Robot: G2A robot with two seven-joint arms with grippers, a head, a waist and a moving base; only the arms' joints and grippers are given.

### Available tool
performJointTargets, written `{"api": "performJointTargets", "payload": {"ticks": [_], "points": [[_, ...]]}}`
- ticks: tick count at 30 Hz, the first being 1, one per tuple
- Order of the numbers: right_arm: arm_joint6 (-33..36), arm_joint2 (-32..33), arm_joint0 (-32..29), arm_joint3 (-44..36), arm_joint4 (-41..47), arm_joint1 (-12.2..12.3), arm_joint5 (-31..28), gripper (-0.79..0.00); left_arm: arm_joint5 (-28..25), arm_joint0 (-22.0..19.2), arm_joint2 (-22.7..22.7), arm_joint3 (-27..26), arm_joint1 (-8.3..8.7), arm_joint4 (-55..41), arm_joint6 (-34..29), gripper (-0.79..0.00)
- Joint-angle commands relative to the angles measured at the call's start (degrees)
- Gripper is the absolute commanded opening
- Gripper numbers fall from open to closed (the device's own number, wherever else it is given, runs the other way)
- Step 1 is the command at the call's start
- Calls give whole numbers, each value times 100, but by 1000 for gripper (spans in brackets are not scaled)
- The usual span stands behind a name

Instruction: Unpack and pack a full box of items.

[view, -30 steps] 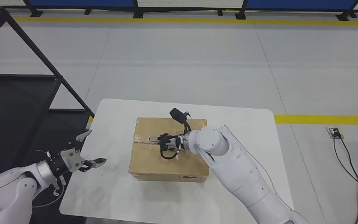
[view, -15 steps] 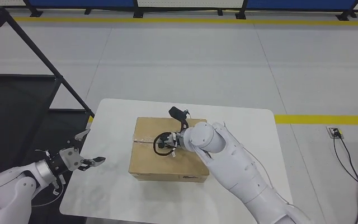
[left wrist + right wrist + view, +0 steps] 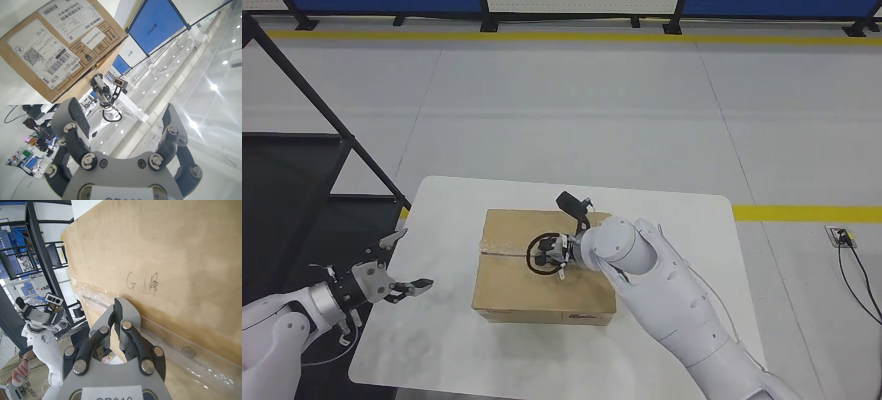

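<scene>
A closed cardboard box (image 3: 504,288) stands in the middle of the white table (image 3: 452,215). Clear tape (image 3: 88,295) runs along its top seam. My right gripper (image 3: 539,251) rests on the box top at that seam, and its fingers (image 3: 117,313) are shut, with nothing visible between them. The box top (image 3: 170,247) carries pencil marks beside the gripper. My left gripper (image 3: 402,283) hovers open over the table, left of the box and apart from it. From it I see the labelled side of the box (image 3: 56,43) beyond my open left gripper (image 3: 121,119).
A black metal frame (image 3: 312,100) stands off the table's left side. The table's back edge (image 3: 492,388) is close to the box. Bare tabletop lies left of and in front of the box.
My right wrist has turned and drawn slightly to the right along the seam on the box top. The left gripper has hardly moved.
</scene>
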Motion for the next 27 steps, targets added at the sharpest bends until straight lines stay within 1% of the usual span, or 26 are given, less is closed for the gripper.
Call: {"api": "performJointTargets", "payload": {"ticks": [1,7,11,27], "points": [[9,90,-98,-142,-50,43,29,-785,2,-17,19,-12,3,2,11,0],[84,407,-406,-542,-193,184,116,-785,3,-52,84,-44,11,8,38,0],[186,590,-546,-680,-256,264,167,-785,-4,-57,100,-49,18,2,45,0],[193,1339,-1215,-1315,-273,539,207,-785,-4,-36,167,-157,40,-18,141,0]]}}
